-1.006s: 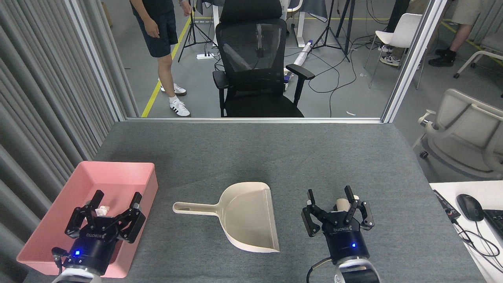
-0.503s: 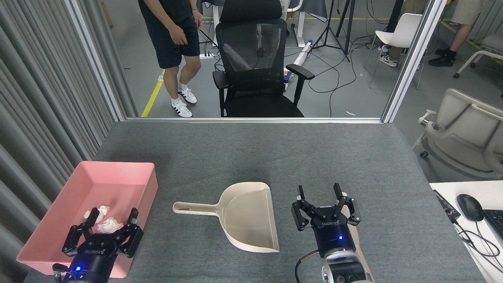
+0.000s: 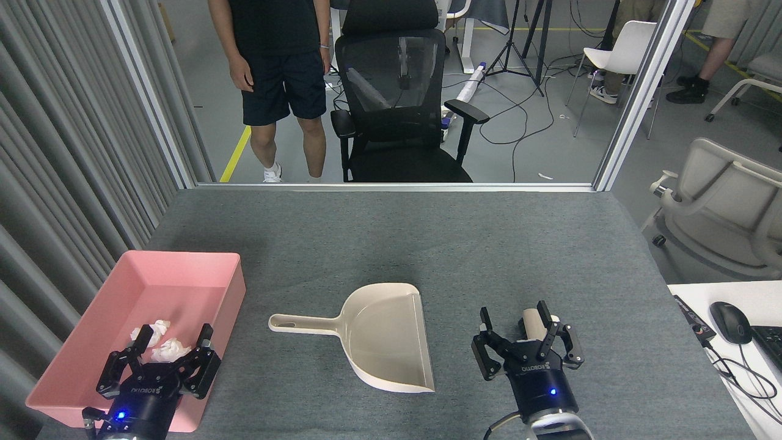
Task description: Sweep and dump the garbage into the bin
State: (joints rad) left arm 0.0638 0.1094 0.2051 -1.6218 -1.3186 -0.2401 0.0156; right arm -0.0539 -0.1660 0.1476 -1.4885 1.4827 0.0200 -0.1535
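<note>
Tissue wads [image 3: 161,342], two crumpled white lumps without a clear long axis, lie together in the near part of our pink bin [image 3: 183,269], whose long side runs away from us. Our left gripper [image 3: 173,337] hovers over them, fingers spread and empty. Our right gripper [image 3: 514,316] is spread too, with a beige cylinder [image 3: 533,322] showing behind it. Both grippers read ROBOTIQ. The beige dustpan [image 3: 379,336] points its handle left.

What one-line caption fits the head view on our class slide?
Two tissue wads lie in the pink bin; empty dustpan rests between both open grippers.
</note>
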